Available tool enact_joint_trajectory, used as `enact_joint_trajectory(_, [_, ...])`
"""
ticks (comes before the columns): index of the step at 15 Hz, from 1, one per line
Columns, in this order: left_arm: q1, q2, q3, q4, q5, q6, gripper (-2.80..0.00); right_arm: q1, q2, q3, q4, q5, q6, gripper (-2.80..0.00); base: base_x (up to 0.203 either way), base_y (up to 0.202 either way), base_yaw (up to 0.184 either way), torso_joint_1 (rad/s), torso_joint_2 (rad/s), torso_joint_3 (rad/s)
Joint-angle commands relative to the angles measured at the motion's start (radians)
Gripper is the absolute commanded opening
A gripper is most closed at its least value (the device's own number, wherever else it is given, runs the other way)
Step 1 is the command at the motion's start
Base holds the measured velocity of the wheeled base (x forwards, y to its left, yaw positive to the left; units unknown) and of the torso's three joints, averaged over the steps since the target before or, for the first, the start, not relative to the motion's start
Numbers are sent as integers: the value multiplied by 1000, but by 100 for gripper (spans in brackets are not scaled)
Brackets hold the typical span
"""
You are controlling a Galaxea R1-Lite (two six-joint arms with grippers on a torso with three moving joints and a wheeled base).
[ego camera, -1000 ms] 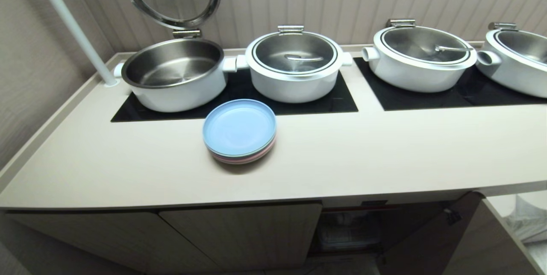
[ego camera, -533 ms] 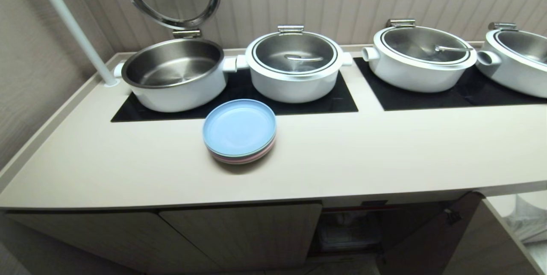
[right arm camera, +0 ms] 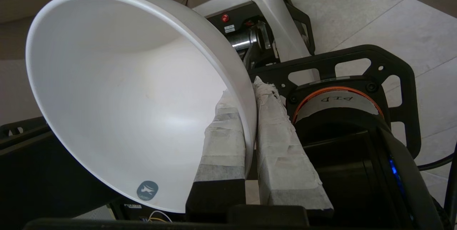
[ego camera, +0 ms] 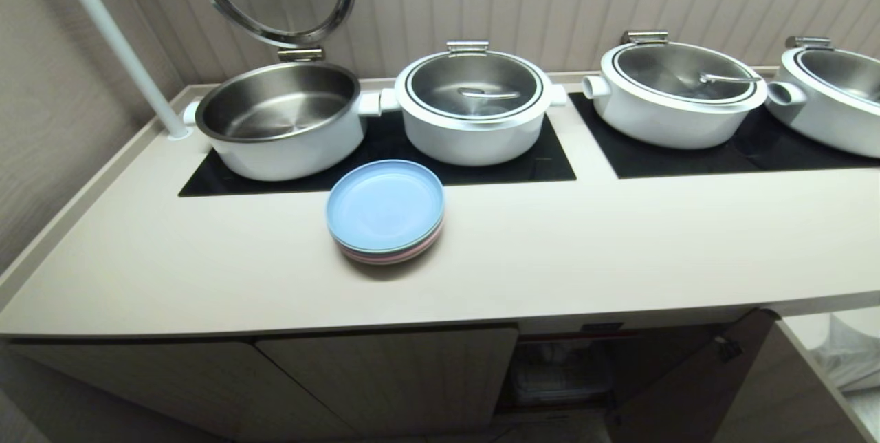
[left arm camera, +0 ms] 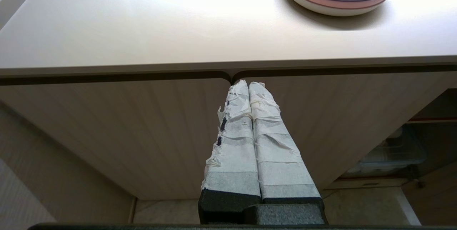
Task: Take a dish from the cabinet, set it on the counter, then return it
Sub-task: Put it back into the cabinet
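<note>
White bowl [right arm camera: 117, 90] off the counter [ego camera: 206, 271], pinched by its rim in right gripper [right arm camera: 246, 101], low beside robot's base. Glossy, likely slippery, breakable. Left gripper [left arm camera: 249, 87] closed, empty.

The smooth cream-beige table [ego camera: 619, 243] lies bare right of the stacked blue and pink plates [ego camera: 385, 212]; white pots [ego camera: 474, 109] block the rear.

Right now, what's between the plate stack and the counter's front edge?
Nothing: in the head view the counter is bare from the plate stack to its front edge; the left wrist view agrees.
</note>
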Motion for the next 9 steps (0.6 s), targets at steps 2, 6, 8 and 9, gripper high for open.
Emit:
enact_joint_trajectory(2, [0,0,0,0,0,0,-280,0,1,-5,6,1,-5,-280,0,0,0,0,0,0])
enact_joint_trajectory(6, [1,0,0,0,0,0,-280,-4,3,-3,6,3,6,-280,0,0,0,0,0,0])
enact_joint_trajectory(8, [0,0,0,0,0,0,-280,-5,3,-3,6,3,5,-280,0,0,0,0,0,0])
enact_joint_trajectory(9, [0,0,0,0,0,0,-280,-6,4,-3,6,3,3,-280,0,0,0,0,0,0])
